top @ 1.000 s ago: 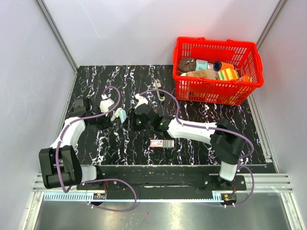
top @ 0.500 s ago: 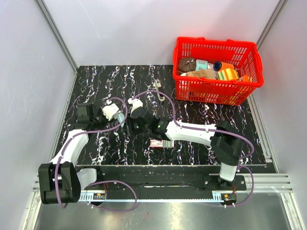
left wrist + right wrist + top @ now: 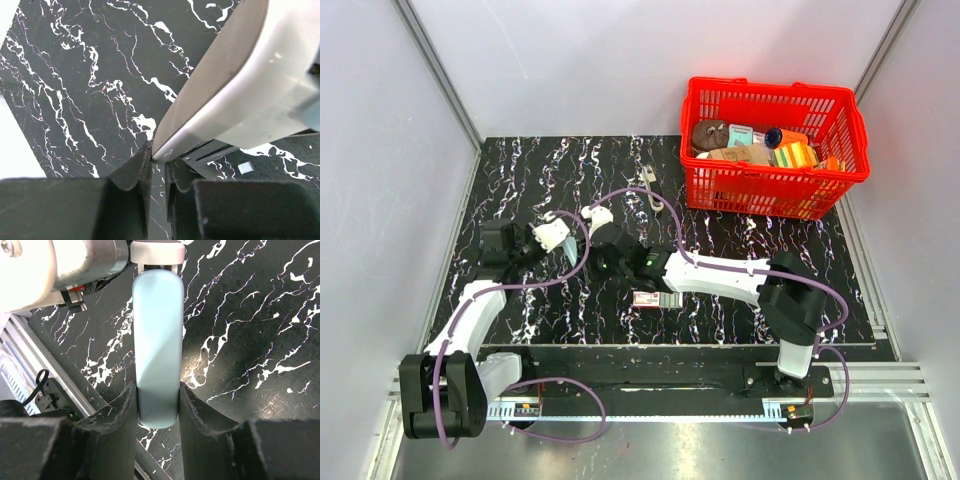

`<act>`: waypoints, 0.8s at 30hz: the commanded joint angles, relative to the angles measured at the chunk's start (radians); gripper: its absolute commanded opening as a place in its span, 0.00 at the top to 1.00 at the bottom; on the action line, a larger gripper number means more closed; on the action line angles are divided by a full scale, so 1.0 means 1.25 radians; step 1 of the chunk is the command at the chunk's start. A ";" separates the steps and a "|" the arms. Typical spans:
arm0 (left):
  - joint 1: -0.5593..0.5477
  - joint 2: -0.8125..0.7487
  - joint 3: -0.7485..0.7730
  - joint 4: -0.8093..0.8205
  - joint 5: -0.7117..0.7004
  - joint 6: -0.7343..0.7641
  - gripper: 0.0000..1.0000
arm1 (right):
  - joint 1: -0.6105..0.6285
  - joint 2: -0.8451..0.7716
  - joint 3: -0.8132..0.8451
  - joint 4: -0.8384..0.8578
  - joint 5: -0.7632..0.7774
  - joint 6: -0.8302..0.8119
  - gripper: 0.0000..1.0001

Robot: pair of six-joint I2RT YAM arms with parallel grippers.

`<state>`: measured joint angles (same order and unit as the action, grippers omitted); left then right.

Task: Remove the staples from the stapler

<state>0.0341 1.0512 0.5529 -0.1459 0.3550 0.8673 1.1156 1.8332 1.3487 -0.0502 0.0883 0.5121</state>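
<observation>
Pale blue stapler point(image 3: 156, 340) gripped between right gripper point(image 3: 156, 395) jaws, both sides touching; black marbled table point(image 3: 240, 315) beneath.

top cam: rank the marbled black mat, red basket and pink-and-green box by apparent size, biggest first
1. marbled black mat: largest by far, even partly covered.
2. red basket: it stands taller, so it is a little nearer the camera, but its rank is plain either way.
3. pink-and-green box: smallest.
</observation>
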 commanded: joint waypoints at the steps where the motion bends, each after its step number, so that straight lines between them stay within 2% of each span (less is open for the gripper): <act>1: 0.005 -0.025 0.029 0.058 -0.063 -0.018 1.00 | 0.017 0.012 0.035 -0.092 0.011 -0.021 1.00; 2: 0.005 -0.016 0.053 0.003 -0.036 -0.033 0.99 | 0.017 0.016 0.049 -0.097 0.019 -0.017 1.00; 4: 0.006 0.003 0.102 -0.128 0.043 -0.067 0.90 | 0.016 0.024 0.092 -0.116 0.045 -0.019 1.00; 7: 0.006 0.002 0.132 -0.274 0.166 -0.089 0.65 | 0.010 0.040 0.155 -0.144 0.095 -0.019 1.00; 9: 0.006 -0.014 0.133 -0.333 0.243 -0.091 0.54 | -0.003 0.051 0.196 -0.159 0.096 -0.012 1.00; 15: 0.047 0.001 0.216 -0.555 0.440 -0.036 0.39 | -0.057 0.110 0.292 -0.242 0.080 -0.003 1.00; 19: 0.174 0.107 0.345 -0.727 0.577 0.047 0.35 | -0.081 0.159 0.332 -0.286 0.048 -0.007 1.00; 21: 0.244 0.169 0.403 -0.762 0.619 0.040 0.34 | -0.085 0.190 0.355 -0.317 0.047 -0.011 1.00; 22: 0.278 0.203 0.435 -0.779 0.635 0.030 0.29 | -0.084 0.206 0.369 -0.328 0.047 -0.019 1.00; 23: 0.303 0.235 0.464 -0.800 0.647 0.033 0.08 | -0.084 0.228 0.389 -0.345 0.050 -0.024 1.00; 24: 0.327 0.262 0.492 -0.836 0.664 0.047 0.01 | -0.084 0.255 0.414 -0.363 0.051 -0.033 1.00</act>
<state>0.3317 1.2682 1.0428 -1.0069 0.9936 0.8688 1.0046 2.0720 1.7592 -0.4137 0.1635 0.5045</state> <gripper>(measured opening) 0.833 0.385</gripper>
